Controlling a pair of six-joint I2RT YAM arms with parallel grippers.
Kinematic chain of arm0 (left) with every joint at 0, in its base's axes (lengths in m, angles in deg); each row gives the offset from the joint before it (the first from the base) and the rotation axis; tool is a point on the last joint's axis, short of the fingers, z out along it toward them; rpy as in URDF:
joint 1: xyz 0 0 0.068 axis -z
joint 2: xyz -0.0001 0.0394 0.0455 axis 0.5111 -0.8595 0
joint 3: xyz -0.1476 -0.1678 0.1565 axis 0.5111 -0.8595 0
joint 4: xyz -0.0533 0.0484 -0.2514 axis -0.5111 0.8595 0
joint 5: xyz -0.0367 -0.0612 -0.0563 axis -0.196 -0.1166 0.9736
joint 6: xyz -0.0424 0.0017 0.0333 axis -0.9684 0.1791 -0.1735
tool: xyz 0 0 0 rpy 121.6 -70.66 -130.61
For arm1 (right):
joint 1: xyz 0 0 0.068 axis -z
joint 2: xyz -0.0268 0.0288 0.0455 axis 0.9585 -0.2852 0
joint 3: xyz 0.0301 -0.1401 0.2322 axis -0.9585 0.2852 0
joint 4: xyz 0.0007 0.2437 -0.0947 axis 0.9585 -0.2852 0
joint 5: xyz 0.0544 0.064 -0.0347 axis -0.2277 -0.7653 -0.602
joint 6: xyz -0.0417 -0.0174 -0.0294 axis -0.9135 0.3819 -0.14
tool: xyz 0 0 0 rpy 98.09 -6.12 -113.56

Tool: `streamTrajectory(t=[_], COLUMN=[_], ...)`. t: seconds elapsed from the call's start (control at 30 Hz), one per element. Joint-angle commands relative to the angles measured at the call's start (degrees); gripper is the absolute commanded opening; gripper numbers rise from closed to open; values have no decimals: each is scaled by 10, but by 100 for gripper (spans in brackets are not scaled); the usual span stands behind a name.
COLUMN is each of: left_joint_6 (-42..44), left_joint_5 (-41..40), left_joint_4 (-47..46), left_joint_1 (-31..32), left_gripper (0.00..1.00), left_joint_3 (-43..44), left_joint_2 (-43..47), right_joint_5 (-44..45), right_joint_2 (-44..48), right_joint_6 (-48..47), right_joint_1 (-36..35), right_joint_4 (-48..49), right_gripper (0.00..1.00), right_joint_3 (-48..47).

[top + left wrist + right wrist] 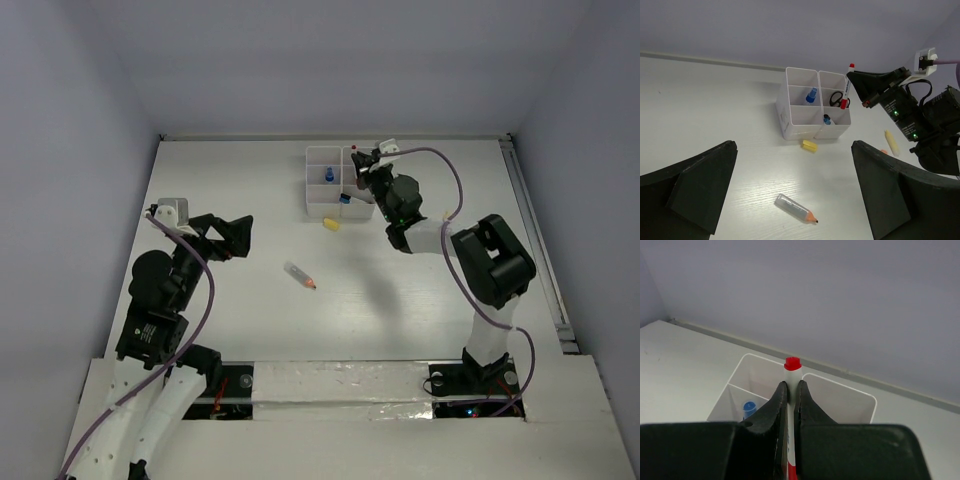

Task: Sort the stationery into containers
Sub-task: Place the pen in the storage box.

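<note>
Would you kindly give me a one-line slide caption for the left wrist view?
Right gripper holds a red-capped pen over the organiser tray; a yellow eraser lies loose near it.

The light is bright and even, with no hard glare. In the top view the white table (250, 320) has one soft grey shadow near the middle, toward 4 o'clock. The silver tape (340, 385) at 6 o'clock shines a little. In the right wrist view the black fingers (777, 410) at 6 o'clock look dark and fuzzy, while the red-capped pen (792, 377) looks sharper.
</note>
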Motion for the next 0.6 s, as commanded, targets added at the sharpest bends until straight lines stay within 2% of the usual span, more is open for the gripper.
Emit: streamTrajectory(t=[0.0,0.57], left_joint_6=[5,4], left_joint_5=[11,15], left_joint_4=[-34,-35], left_joint_1=[-10,-10], left_gripper=[99,99], left_joint_3=[0,0], left_joint_2=[-5,-9], right_joint_5=[12,52], right_joint_2=[-17,-47], right_joint_6=[-17,-7], right_joint_1=[-8,-14], right_joint_4=[101,178], right_gripper=[0,1], right_joint_3=[13,70])
